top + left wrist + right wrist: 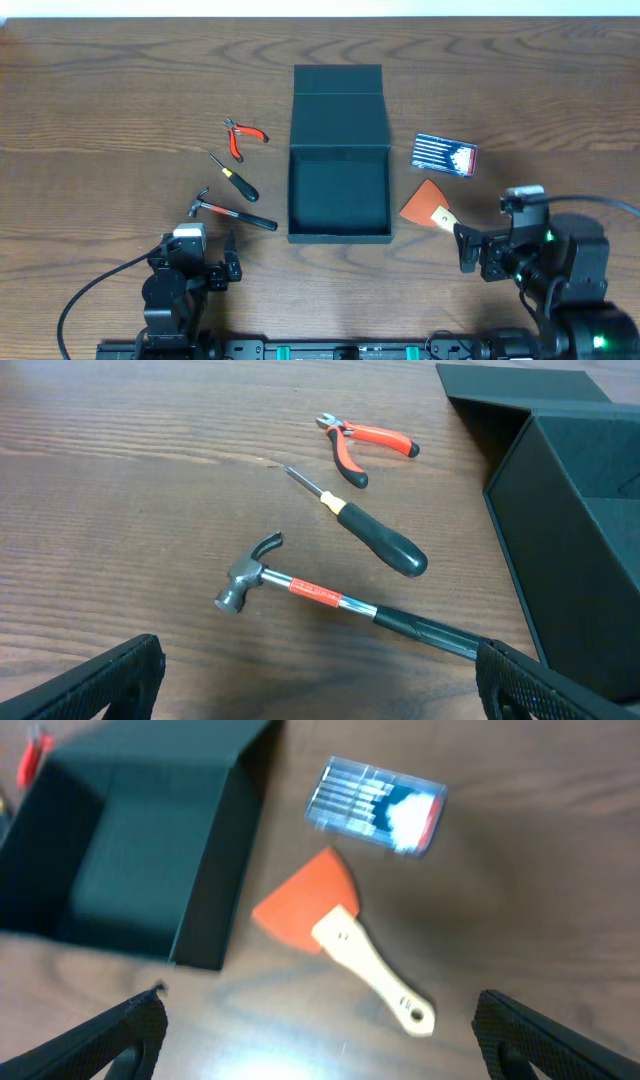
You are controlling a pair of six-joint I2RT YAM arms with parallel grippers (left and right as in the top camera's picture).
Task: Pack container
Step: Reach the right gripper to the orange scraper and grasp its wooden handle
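The dark teal-black container (pixel 338 190) stands open at the table's middle, its flap lid (pixel 338 92) folded back; it also shows in the left wrist view (pixel 580 540) and the right wrist view (pixel 110 870). Left of it lie red-handled pliers (pixel 243 136), a black-handled screwdriver (pixel 234 177) and a hammer (pixel 232 212). Right of it lie an orange scraper with a pale handle (pixel 428 207) and a small blue packet (pixel 444 154). My left gripper (pixel 320 695) is open and empty, just short of the hammer (pixel 330 600). My right gripper (pixel 320 1040) is open and empty, just short of the scraper (pixel 340 935).
The wooden table's far edge (pixel 320 18) runs along the top of the overhead view. The pliers (pixel 360 445) and screwdriver (pixel 365 530) lie beyond the hammer in the left wrist view. The blue packet (pixel 375 805) lies beyond the scraper in the right wrist view.
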